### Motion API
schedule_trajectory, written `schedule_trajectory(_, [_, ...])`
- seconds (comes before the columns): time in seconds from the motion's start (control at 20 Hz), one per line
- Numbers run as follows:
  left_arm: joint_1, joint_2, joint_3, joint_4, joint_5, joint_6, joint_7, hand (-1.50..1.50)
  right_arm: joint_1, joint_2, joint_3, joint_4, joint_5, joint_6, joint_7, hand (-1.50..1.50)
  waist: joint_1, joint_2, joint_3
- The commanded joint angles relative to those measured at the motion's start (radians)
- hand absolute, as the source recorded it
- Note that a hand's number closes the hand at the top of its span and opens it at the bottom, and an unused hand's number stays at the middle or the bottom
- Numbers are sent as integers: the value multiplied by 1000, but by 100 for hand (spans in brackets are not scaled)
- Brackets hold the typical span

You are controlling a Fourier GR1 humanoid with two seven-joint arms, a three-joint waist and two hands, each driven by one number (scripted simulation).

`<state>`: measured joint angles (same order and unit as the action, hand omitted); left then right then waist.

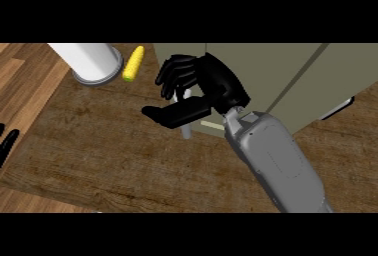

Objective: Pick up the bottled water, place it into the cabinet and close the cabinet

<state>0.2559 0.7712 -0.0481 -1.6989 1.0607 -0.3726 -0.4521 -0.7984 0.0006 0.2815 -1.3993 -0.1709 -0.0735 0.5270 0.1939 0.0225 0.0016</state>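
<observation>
Start at the fingers [173, 75] of your right hand [203, 85]: they are curled over towards the left, and the thumb [177, 112] lies crosswise beneath them, so the hand is closed round the bottled water [186, 131]. You see very little of the bottle. It shows as a narrow, pale grey-white sliver in the gap between fingers and thumb, and a short pale stub pokes out on the near side below the thumb. No cap or label can be made out. A small cream patch sits just right of that stub, against the wrist, and you cannot tell whether it belongs to the bottle. The hand and bottle are up against the near left part of the olive-green cabinet [273, 70], overlapping its front. A slanting seam divides that front into panels, and a dark-edged pale handle [337, 108] shows far to the right. Whether the door stands open is not clear. The grey forearm [277, 160] runs from the wrist down to the near right. On the brown wooden counter [111, 150], well left of the hand, lie a yellow corn cob [133, 63] and, just beside it, a white cylinder [90, 61]. Your left hand [7, 144] rests at the left edge, fingers straight and upward.
</observation>
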Motion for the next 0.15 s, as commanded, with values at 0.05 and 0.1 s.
schedule_trajectory(0.05, [18, 8, 17, 11, 14, -33, -3, -150, -175, -1, -107, 179, -20, -146, -66, -150, -2, 15, -5])
schedule_trajectory(0.1, [14, -19, -3, 10, -10, -2, -11, -150, -206, -1, -115, 191, -24, -137, -47, -150, -15, 17, -5])
